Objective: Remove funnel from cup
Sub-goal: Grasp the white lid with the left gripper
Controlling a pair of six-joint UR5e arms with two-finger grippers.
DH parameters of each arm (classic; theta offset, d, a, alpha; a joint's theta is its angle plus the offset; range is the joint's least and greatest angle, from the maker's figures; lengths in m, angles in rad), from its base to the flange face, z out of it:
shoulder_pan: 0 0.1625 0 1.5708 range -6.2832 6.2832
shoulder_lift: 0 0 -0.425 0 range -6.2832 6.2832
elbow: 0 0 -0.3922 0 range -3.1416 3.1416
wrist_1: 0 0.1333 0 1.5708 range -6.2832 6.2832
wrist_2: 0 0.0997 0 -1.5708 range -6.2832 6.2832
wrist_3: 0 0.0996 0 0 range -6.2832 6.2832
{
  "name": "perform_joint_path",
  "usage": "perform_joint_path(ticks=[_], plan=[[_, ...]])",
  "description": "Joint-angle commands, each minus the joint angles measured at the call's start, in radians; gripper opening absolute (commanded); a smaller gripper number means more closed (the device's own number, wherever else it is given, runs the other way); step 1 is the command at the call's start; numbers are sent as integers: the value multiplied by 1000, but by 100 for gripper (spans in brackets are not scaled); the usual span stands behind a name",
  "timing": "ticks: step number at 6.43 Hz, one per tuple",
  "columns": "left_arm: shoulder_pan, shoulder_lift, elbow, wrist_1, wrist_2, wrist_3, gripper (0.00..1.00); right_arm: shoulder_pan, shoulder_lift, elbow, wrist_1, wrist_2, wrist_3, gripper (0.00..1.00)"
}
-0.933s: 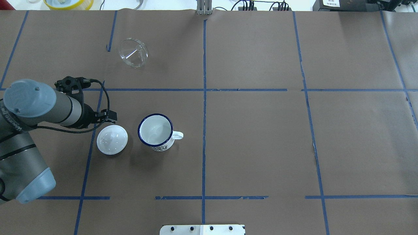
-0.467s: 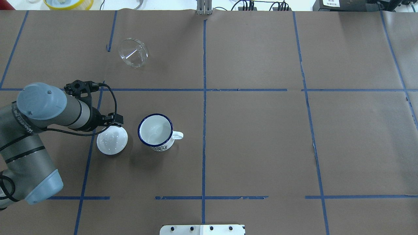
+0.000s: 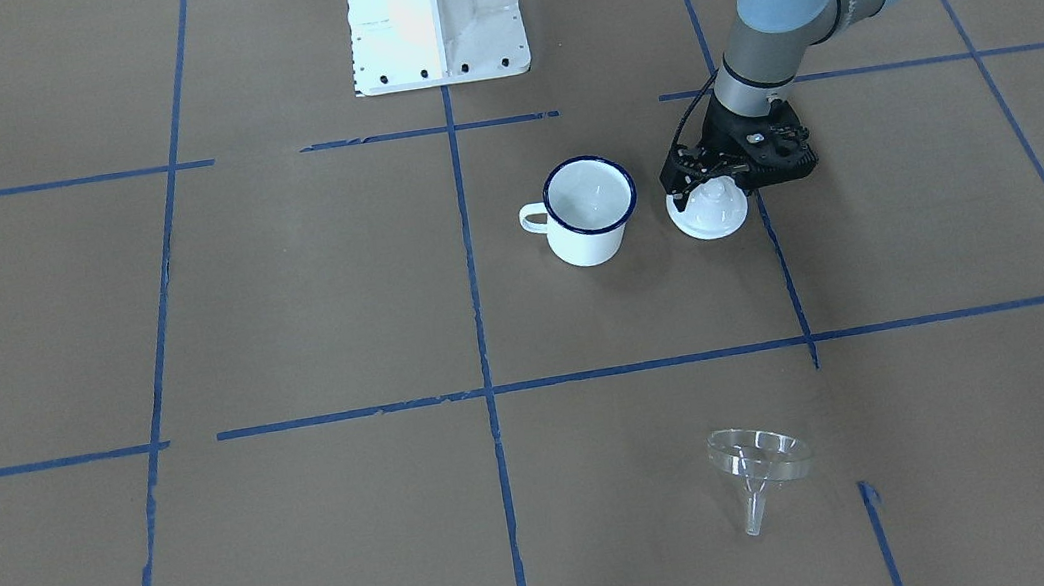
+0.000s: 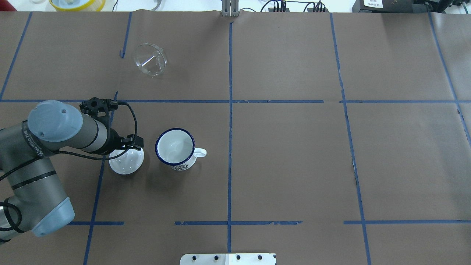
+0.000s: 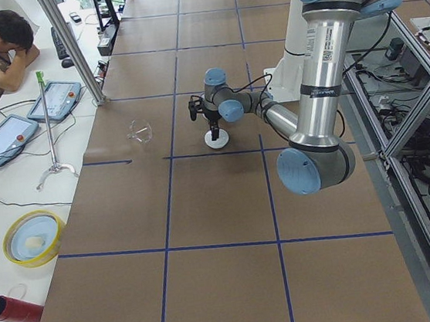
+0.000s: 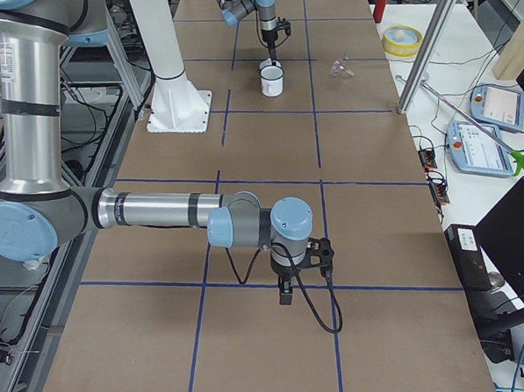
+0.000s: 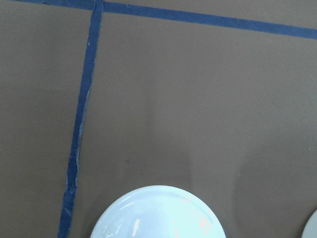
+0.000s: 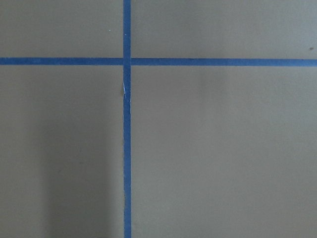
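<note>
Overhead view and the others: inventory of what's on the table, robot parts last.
clear transparent plastic funnel: 1, clear, lying tilted on the table's far left, outside the mug
white enamel mug with dark blue rim: 1, white, upright, empty, left of centre
white domed lid with knob: 1, white, beside mug, robot's left
brown paper table cover: 1, brown, blue tape grid
left hand: 1, black, above lid
right hand: 1, black, over bare table
</note>
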Motion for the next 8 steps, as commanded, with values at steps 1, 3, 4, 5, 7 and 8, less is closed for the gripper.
perform_joint_path(ticks=[1,3,4,5,7,8], plan=[[4,3,0,0,0,0,100,0,0,0,0,0,0,100],[11,6,-2,2,0,-1,99,0,0,0,0,0,0,100],[21,11,-6,12,0,-1,98,0,0,0,0,0,0,100],[22,12,-8,14,0,-1,98,0,0,0,0,0,0,100],[24,12,-9,23,0,-1,42,0,0,0,0,0,0,100],[22,12,-26,53,0,-1,22,0,0,0,0,0,0,100]])
